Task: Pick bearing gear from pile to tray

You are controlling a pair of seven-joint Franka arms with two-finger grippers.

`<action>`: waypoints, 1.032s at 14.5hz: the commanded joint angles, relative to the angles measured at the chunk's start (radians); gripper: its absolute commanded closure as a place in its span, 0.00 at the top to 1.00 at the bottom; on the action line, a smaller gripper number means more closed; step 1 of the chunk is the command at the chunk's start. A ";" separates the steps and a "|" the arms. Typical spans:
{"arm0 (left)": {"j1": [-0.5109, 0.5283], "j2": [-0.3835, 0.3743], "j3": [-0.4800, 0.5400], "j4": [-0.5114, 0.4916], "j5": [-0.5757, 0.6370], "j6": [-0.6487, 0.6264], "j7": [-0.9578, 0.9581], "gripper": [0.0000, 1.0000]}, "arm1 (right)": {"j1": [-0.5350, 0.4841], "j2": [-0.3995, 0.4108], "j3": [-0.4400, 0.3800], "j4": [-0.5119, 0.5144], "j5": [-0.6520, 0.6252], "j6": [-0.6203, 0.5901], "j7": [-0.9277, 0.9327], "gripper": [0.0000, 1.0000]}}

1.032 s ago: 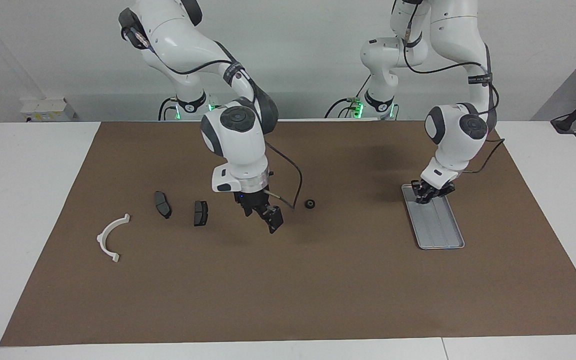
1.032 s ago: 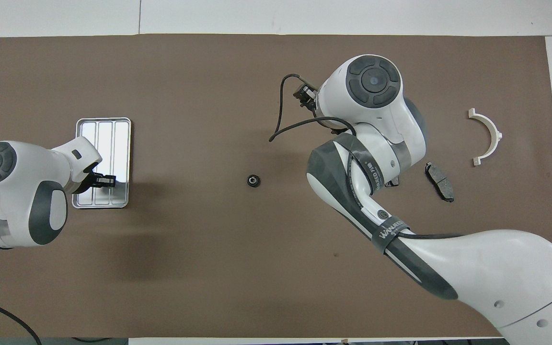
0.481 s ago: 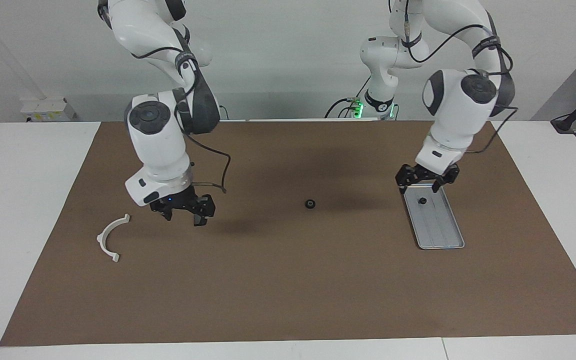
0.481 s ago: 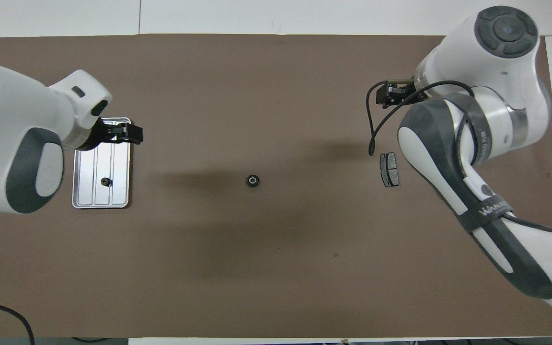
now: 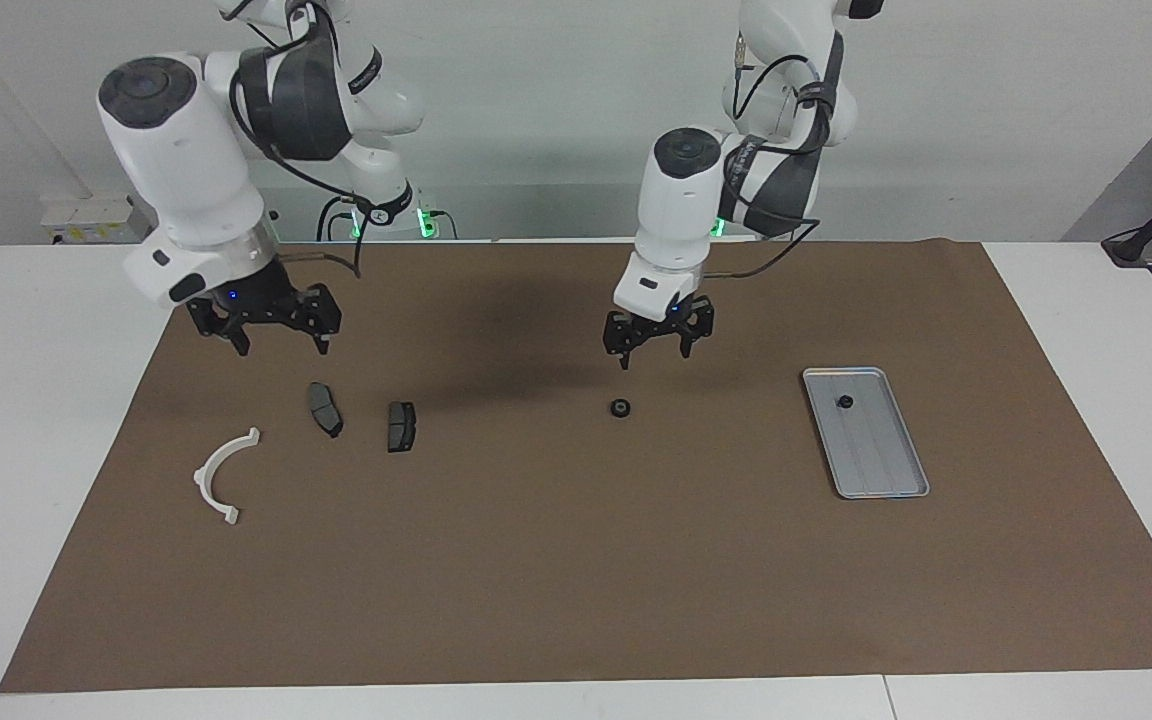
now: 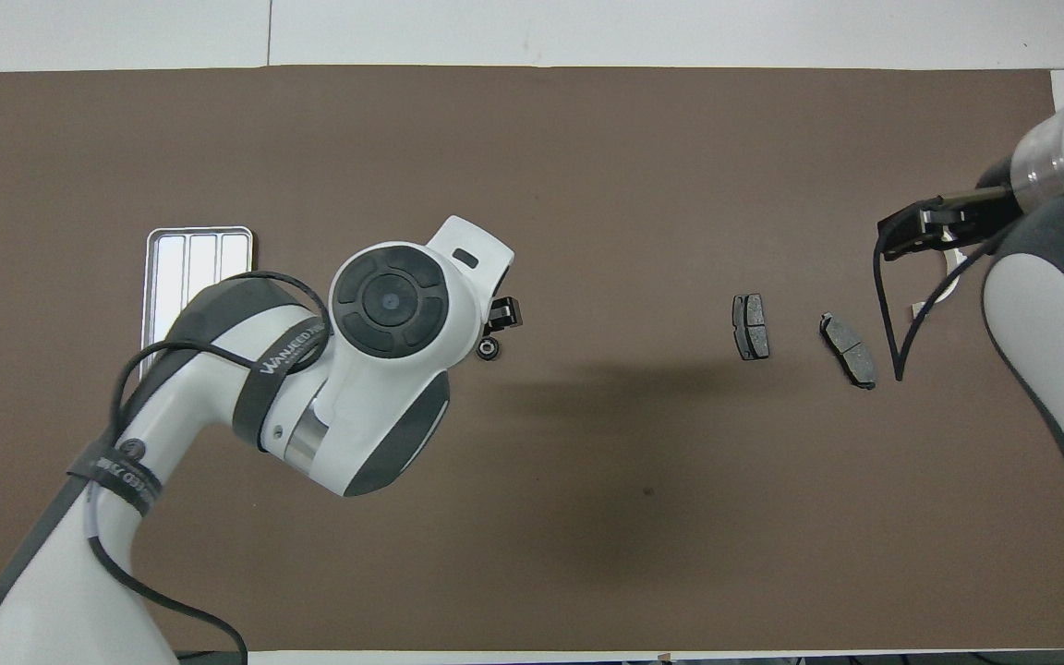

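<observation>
A small black bearing gear lies on the brown mat between the brake pads and the tray; it also shows in the overhead view. My left gripper is open and empty, up in the air over the mat right by that gear, not touching it; one finger shows from above. The silver tray holds one small black round piece. My right gripper is open and empty, raised over the mat by the pile: two dark brake pads and a white half-ring bracket.
From above, my left arm covers part of the tray, and my right arm covers most of the bracket. The pads lie side by side. White table borders the brown mat.
My left gripper opened, left a black piece in the tray, rose and swung over to the gear in the mat's middle. My right gripper rose and drew back toward its end of the table.
</observation>
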State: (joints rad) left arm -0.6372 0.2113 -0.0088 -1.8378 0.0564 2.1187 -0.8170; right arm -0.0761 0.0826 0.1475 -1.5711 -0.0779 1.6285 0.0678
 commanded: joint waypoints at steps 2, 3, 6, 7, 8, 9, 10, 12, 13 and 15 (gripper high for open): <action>-0.022 0.147 0.021 -0.001 0.019 0.170 -0.042 1.00 | -0.004 -0.136 -0.003 -0.050 0.102 -0.087 0.009 1.00; -0.013 0.169 0.020 -0.008 0.019 0.208 -0.039 1.00 | -0.001 -0.150 -0.005 -0.049 0.127 -0.099 0.047 1.00; 0.005 0.186 0.020 -0.035 0.020 0.265 -0.028 1.00 | 0.016 -0.162 -0.003 -0.041 0.136 -0.133 0.148 1.00; 0.005 0.184 0.020 -0.044 0.020 0.264 -0.028 1.00 | 0.018 -0.162 -0.002 -0.040 0.145 -0.134 0.168 1.00; 0.005 0.181 0.020 -0.053 0.020 0.262 -0.030 1.00 | 0.018 -0.161 -0.002 -0.040 0.148 -0.133 0.171 1.00; 0.004 0.178 0.020 -0.066 0.020 0.259 -0.031 1.00 | 0.015 -0.161 -0.002 -0.040 0.147 -0.133 0.171 1.00; -0.001 0.175 0.020 -0.075 0.020 0.250 -0.033 1.00 | 0.007 -0.161 0.001 -0.040 0.142 -0.133 0.167 1.00; -0.010 0.169 0.020 -0.090 0.020 0.241 -0.039 1.00 | 0.002 -0.161 0.001 -0.043 0.133 -0.127 0.162 1.00; -0.013 0.165 0.018 -0.092 0.020 0.231 -0.040 0.99 | 0.002 -0.161 0.001 -0.043 0.132 -0.124 0.161 1.00; -0.030 0.163 0.018 -0.092 0.019 0.208 -0.044 1.00 | 0.002 -0.150 0.000 -0.044 0.130 -0.116 0.161 1.00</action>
State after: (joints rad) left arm -0.6463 0.4176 0.0026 -1.8900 0.0574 2.3518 -0.8419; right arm -0.0608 -0.0667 0.1442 -1.5979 0.0407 1.4950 0.2247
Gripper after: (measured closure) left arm 0.000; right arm 0.000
